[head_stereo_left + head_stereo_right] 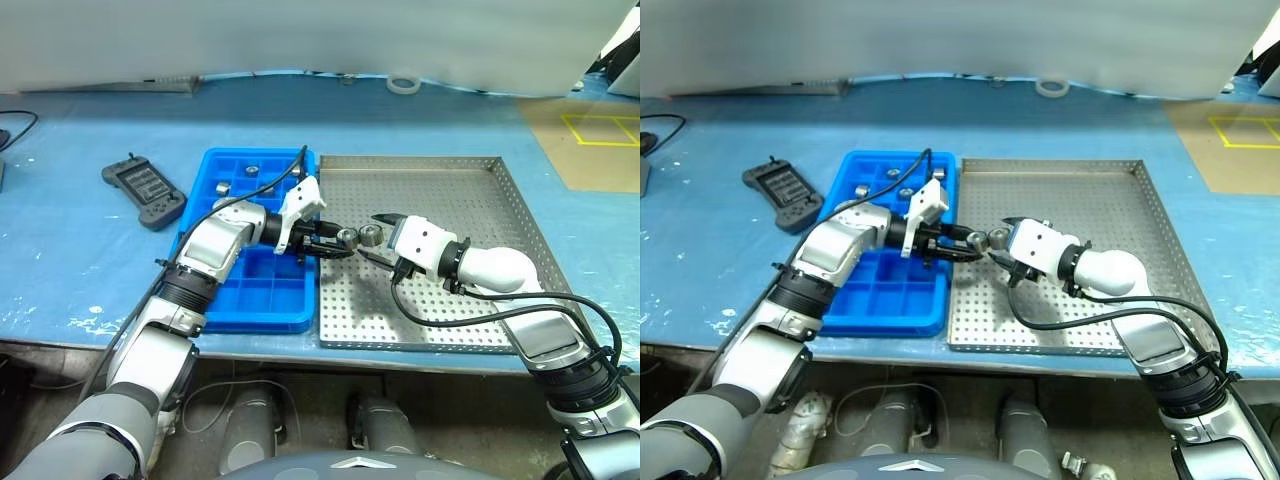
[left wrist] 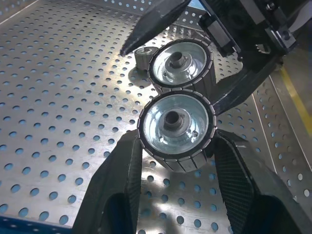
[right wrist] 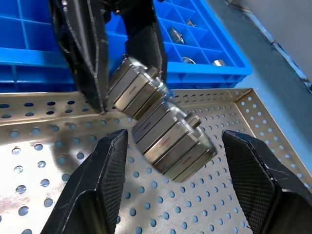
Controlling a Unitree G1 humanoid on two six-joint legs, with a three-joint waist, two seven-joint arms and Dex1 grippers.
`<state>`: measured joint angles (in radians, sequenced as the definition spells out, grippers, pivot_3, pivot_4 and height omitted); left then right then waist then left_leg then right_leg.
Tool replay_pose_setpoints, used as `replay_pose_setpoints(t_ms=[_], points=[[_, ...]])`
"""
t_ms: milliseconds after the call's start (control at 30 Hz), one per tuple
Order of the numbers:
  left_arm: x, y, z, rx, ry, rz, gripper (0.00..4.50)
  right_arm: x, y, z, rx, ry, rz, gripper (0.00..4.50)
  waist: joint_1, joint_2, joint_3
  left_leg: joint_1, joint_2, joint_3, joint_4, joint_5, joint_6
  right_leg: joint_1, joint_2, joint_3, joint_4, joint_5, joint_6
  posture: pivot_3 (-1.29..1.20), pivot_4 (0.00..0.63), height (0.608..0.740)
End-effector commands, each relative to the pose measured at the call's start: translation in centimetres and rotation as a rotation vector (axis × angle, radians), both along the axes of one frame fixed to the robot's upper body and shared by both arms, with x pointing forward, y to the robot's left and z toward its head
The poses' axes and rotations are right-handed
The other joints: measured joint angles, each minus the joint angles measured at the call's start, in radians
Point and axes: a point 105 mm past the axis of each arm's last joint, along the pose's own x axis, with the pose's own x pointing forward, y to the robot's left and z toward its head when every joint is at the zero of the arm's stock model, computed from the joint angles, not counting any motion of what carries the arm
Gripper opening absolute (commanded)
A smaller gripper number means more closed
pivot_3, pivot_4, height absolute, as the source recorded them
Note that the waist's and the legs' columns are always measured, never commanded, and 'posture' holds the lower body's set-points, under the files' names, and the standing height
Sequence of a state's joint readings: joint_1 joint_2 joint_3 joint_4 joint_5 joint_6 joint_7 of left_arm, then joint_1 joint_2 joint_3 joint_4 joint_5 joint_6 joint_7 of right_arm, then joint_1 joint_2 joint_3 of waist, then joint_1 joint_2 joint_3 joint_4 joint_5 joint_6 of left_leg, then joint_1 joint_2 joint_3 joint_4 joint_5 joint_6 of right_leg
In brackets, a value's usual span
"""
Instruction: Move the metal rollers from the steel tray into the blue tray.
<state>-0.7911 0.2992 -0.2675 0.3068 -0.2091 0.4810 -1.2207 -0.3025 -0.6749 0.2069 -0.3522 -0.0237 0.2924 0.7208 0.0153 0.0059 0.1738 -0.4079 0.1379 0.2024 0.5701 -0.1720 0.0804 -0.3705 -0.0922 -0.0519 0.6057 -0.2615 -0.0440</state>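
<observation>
— 2 trays side by side on the blue table?
— Yes. Going left to right: black remote first, well apart from the rest, then blue tray, then steel tray touching its side.
— Rollers already in blue?
— About 3 metal rollers in blue compartments, toward the far end.
— Left gripper?
— Reaching across from blue tray over the steel tray's near-left part, fingers clamped on 1 roller by its sides.
— And beside it?
— A second roller touching the first, side by side, sitting between the fingers of the right gripper. Jaws there standing apart, clear of that roller's sides in the right wrist view.
— Anything else on the perforated floor?
— 1 smaller roller just past the pair.
— Further back?
— White tape roll at the table's far edge.
</observation>
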Motion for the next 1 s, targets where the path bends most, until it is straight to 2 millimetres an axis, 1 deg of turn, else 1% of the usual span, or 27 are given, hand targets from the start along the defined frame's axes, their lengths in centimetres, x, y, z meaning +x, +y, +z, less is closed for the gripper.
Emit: replay_pose_setpoints(t_ms=[33, 167, 200, 233, 333, 467, 733, 833, 900, 1000], points=[[0.0, -0.5, 1.4, -0.02, -0.053, -0.034, 1.81, -0.3, 0.2, 1.9, 0.01, -0.086, 0.015, 3.24, -0.001, 0.0, 0.0, 0.0, 0.0, 0.0, 0.0, 0.0, 0.0, 0.0, 0.0, 0.0, 0.0, 0.0, 0.0, -0.22, 0.15, 0.74], [-0.1, -0.5, 1.4, -0.018, -0.053, -0.038, 1.81, -0.6, 0.4, 1.8, 0.023, -0.07, 0.031, 3.24, -0.001, 0.0, 0.0, 0.0, 0.0, 0.0, 0.0, 0.0, 0.0, 0.0, 0.0, 0.0, 0.0, 0.0, 0.0, -0.22, 0.15, 0.74], [0.0, -0.5, 1.4, -0.018, -0.053, -0.036, 1.81, -0.6, 0.5, 1.8, 0.025, -0.064, 0.036, 2.86, -0.001, 0.0, 0.0, 0.0, 0.0, 0.0, 0.0, 0.0, 0.0, 0.0, 0.0, 0.0, 0.0, 0.0, 0.0, -0.22, 0.15, 0.74], [0.0, -0.4, 1.4, -0.018, -0.053, -0.032, 1.81, -0.7, 0.6, 1.7, 0.023, -0.061, 0.042, 2.67, 0.0, 0.0, 0.0, 0.0, 0.0, 0.0, 0.0, 0.0, 0.0, 0.0, 0.0, 0.0, 0.0, 0.0, 0.0, -0.22, 0.15, 0.74], [0.0, -0.4, 1.3, -0.019, -0.051, -0.03, 1.81, -0.6, 0.5, 1.6, 0.025, -0.064, 0.031, 1.72, -0.001, 0.0, 0.0, 0.0, 0.0, 0.0, 0.0, 0.0, 0.0, 0.0, 0.0, 0.0, 0.0, 0.0, 0.0, -0.21, 0.15, 0.74], [0.0, -0.4, 1.2, -0.016, -0.05, -0.025, 1.81, -0.5, 0.4, 1.4, 0.029, -0.052, 0.028, 1.69, -0.001, 0.0, 0.0, 0.0, 0.0, 0.0, 0.0, 0.0, 0.0, 0.0, 0.0, 0.0, 0.0, 0.0, 0.0, -0.21, 0.15, 0.74], [0.6, -0.1, 1.3, -0.019, -0.063, 0.012, 1.81, 0.0, 0.1, 1.0, 0.009, -0.057, 0.009, 1.69, -0.001, 0.0, 0.0, 0.0, 0.0, 0.0, 0.0, 0.0, 0.0, 0.0, 0.0, 0.0, 0.0, 0.0, 0.0, -0.2, 0.15, 0.74], [1.0, -0.1, 1.7, -0.035, -0.075, 0.035, 1.81, 0.1, 0.1, 1.0, 0.018, -0.051, 0.006, 1.69, -0.001, 0.0, 0.0, 0.0, 0.0, 0.0, 0.0, 0.0, 0.0, 0.0, 0.0, 0.0, 0.0, 0.0, 0.0, -0.2, 0.15, 0.74], [1.3, 0.0, 2.2, -0.056, -0.084, 0.047, 1.81, 0.0, 0.1, 0.9, 0.038, -0.034, 0.01, 1.69, -0.001, 0.0, 0.0, 0.0, 0.0, 0.0, 0.0, 0.0, 0.0, 0.0, 0.0, 0.0, 0.0, 0.0, 0.0, -0.2, 0.15, 0.74], [1.3, 0.5, 4.4, -0.159, -0.107, 0.045, 1.81, -0.1, -0.7, 0.4, 0.059, 0.011, -0.009, 1.69, 0.0, 0.0, 0.0, 0.0, 0.0, 0.0, 0.0, 0.0, 0.0, 0.0, 0.0, 0.0, 0.0, 0.0, 0.0, -0.19, 0.15, 0.74]])
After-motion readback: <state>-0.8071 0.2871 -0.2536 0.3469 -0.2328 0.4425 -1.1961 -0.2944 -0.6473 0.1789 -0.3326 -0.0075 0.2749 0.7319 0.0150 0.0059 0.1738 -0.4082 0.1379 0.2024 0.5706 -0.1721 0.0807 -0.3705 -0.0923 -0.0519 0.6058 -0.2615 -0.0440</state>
